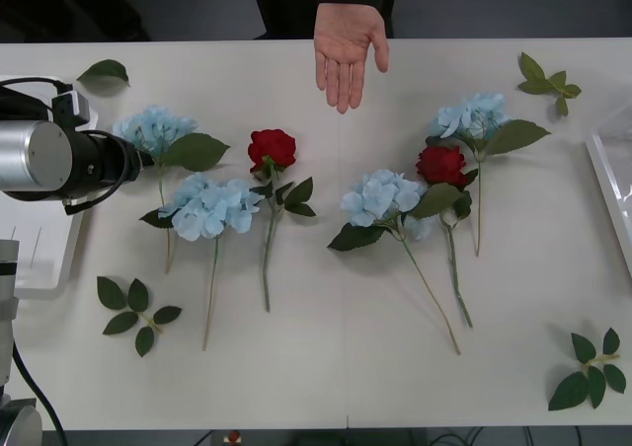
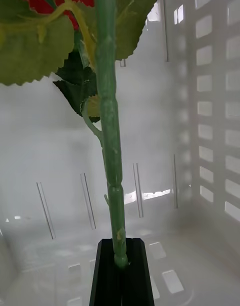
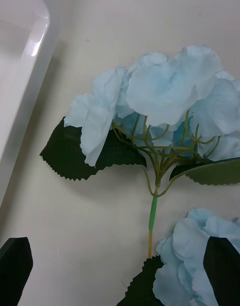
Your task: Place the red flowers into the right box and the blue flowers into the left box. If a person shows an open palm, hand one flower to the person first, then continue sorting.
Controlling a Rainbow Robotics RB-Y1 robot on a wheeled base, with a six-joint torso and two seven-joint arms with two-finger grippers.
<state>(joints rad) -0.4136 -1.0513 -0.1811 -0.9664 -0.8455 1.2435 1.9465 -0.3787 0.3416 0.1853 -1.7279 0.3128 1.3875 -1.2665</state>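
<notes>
Right now my right gripper (image 2: pixel 119 258) is clamped on a red rose stem (image 2: pixel 111 136) inside the right box (image 2: pixel 200 111). My left gripper (image 3: pixel 117 266), fingers apart, hovers over a blue hydrangea (image 3: pixel 165 96) upper left of the table (image 1: pixel 326 367); an open palm (image 1: pixel 346 46) shows at top centre.

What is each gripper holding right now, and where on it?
The right gripper pinches a red flower's green stem near its lower end, over the right box. The left gripper is open, holding nothing.
</notes>
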